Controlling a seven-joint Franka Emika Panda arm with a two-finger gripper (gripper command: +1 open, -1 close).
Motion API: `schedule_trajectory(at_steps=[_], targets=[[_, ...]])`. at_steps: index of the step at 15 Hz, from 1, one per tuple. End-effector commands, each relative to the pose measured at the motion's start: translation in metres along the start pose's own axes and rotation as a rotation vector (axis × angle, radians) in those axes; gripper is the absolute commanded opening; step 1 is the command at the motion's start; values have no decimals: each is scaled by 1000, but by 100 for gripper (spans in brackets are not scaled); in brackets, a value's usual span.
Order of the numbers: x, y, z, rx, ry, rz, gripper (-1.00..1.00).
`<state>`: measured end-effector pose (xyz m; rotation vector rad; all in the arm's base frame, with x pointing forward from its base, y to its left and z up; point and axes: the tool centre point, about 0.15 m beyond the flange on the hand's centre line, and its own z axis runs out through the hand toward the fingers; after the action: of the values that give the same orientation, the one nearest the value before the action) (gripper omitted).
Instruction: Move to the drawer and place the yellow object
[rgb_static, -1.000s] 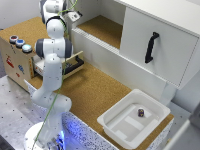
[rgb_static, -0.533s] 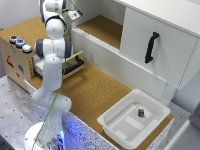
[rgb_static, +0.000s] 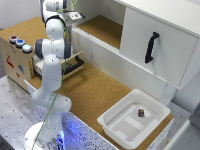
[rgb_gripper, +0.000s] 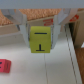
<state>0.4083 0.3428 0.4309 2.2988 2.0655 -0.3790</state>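
Note:
In the wrist view a yellow block (rgb_gripper: 41, 44) with a black T mark sits between my gripper's (rgb_gripper: 41, 34) two fingers, which are shut on it over a white surface beside cork. In the exterior view the gripper (rgb_static: 76, 16) is high at the back, above the white ledge and away from the drawer; the block does not show there. The drawer (rgb_static: 76, 64) stands pulled open from the plywood box (rgb_static: 17, 62) at the exterior view's left. It has a light-wood front and a dark inside, partly hidden by my arm.
Round coloured buttons (rgb_static: 20, 43) top the plywood box. A big white cabinet with a black handle (rgb_static: 150, 47) fills the back right. A white tub (rgb_static: 120, 127) holding a small dark piece (rgb_static: 141, 113) sits front right. A red item (rgb_gripper: 4, 65) lies under the wrist.

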Motion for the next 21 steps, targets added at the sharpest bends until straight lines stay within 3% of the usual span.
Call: schedule_trajectory(at_steps=[1,4,7,10,13,16,19,20,21], targets=[[-42,-27,51,-131,307,154,-100],[-34,-33,58,-151,400,121,-100],[-18,-42,72,-123,441,46,-100],[-13,-45,85,-91,436,12,-100],[-11,-38,95,-88,392,-22,-100],[-6,-20,100,-98,332,-67,-100],[-6,-7,100,-124,325,-59,-100],[-5,-4,97,-127,323,-56,100],[-4,-5,95,-141,310,-62,100]])
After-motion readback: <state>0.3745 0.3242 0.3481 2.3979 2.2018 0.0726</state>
